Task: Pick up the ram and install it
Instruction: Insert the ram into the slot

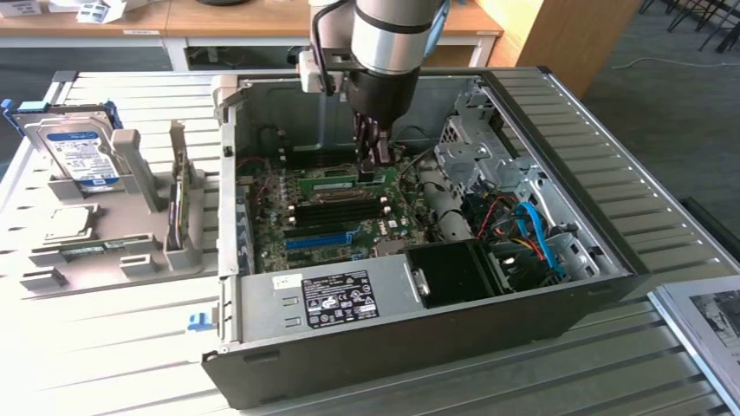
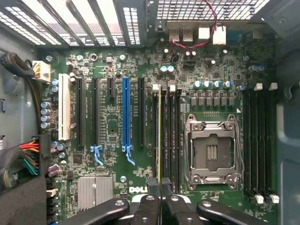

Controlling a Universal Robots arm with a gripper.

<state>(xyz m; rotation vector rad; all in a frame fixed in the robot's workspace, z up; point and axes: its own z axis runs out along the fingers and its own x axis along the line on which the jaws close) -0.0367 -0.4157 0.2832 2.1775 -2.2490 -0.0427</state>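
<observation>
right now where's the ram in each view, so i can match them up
Exterior view: the ram is held upright inside the computer case, past the blue slot.
Wrist view: the ram is edge-on between the blue slot and the processor socket, ending at the fingers.
Shared landmark: the blue slot.

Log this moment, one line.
stage: install | gripper: shut, at one end of ram | ram: held above motherboard slots

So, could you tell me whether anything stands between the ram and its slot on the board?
Nothing visible does. The ram is still held on edge above the slots beside the empty processor socket, and the gripper, jaws shut, is at one end of it.
</observation>
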